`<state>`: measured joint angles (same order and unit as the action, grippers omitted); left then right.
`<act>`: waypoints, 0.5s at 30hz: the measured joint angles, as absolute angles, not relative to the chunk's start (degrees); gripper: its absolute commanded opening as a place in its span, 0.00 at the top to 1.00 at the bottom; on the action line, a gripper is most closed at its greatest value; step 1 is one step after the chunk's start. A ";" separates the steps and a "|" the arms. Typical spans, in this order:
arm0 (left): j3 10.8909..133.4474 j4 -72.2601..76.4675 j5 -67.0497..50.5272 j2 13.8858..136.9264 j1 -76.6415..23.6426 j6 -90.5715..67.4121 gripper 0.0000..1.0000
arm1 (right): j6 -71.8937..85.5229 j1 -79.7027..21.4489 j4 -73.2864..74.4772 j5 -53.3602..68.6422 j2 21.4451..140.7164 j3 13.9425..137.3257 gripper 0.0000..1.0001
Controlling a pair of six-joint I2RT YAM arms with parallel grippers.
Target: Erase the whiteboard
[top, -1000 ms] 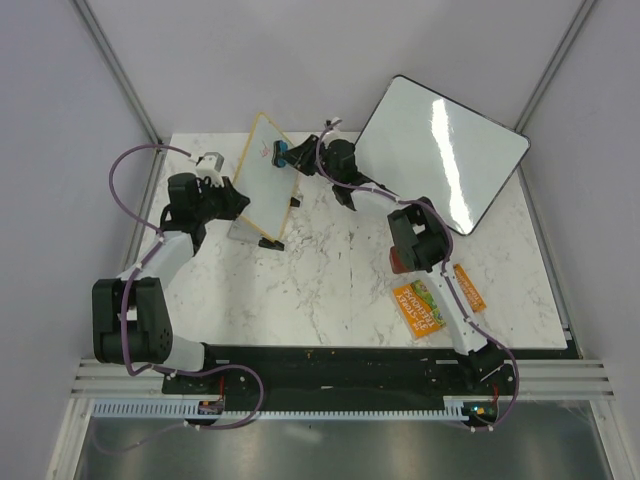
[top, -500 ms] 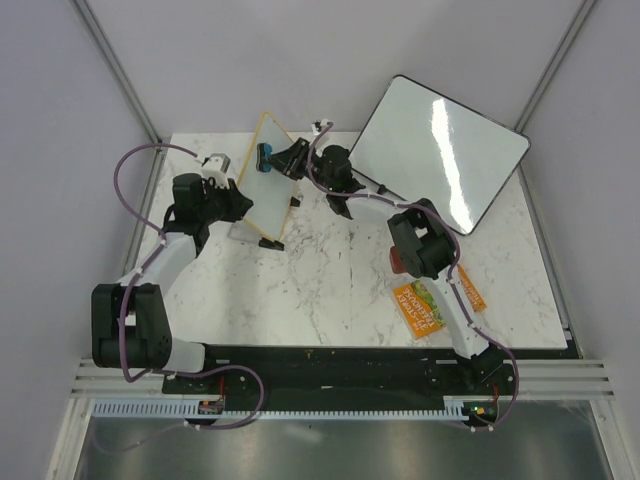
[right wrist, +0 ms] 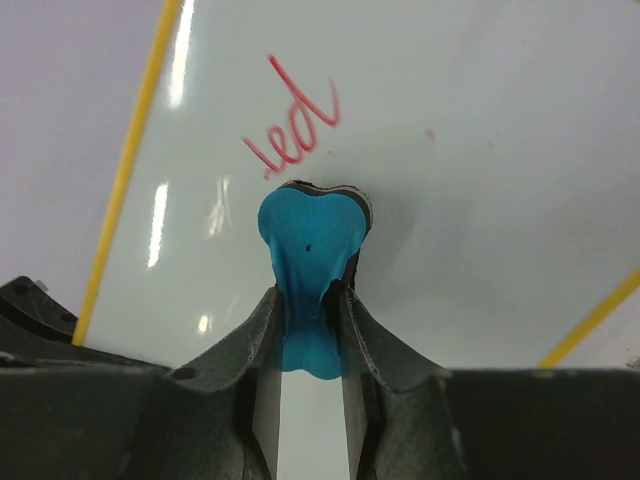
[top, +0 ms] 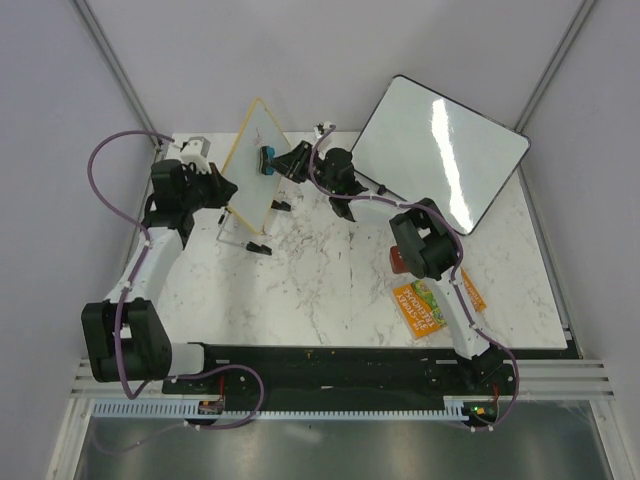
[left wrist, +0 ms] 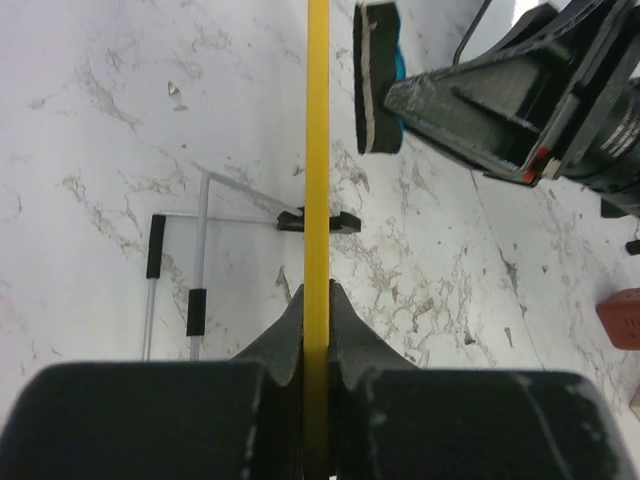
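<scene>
The small whiteboard (top: 250,150) with the thin yellow frame (left wrist: 318,150) is tilted up above the table's far left. My left gripper (top: 226,191) is shut on its frame edge (left wrist: 317,305). Red scribbles (right wrist: 293,132) show on its face (right wrist: 450,200). My right gripper (right wrist: 310,295) is shut on a blue eraser (right wrist: 308,235) just below the scribbles. In the left wrist view the eraser's dark pad (left wrist: 370,80) faces the board with a narrow gap showing. From above, the eraser (top: 265,160) lies over the board's middle, with the right gripper (top: 290,162) to the right of it.
A thin wire stand (left wrist: 200,250) with black feet (top: 258,246) lies on the marble below the board. A large black-framed blank whiteboard (top: 440,150) leans at the back right. A red block (top: 396,262) and orange packets (top: 420,305) sit by the right arm.
My left gripper closed on the frame and carried the board up and left, away from the wire stand. My right gripper brought the eraser left, in front of the board's face.
</scene>
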<state>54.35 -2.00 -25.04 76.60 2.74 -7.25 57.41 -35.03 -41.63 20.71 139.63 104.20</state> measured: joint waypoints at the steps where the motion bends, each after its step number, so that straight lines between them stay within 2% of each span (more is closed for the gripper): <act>1: 55.44 -2.33 -25.08 76.60 2.74 -7.42 0.98 | 57.41 -35.03 -41.65 20.71 139.63 104.16 1.00; 7: 57.25 -3.07 -24.99 74.74 2.74 -9.74 0.98 | 57.41 -35.03 -41.67 20.73 139.61 103.88 1.00; 15: 51.59 -6.68 -22.50 68.03 2.85 -10.35 0.98 | 57.43 -35.03 -41.67 20.97 139.61 103.74 1.00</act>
<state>51.59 -6.68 -22.50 68.03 2.85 -10.35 57.43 -35.03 -41.67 20.97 139.61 103.74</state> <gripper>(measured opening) 0.059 0.314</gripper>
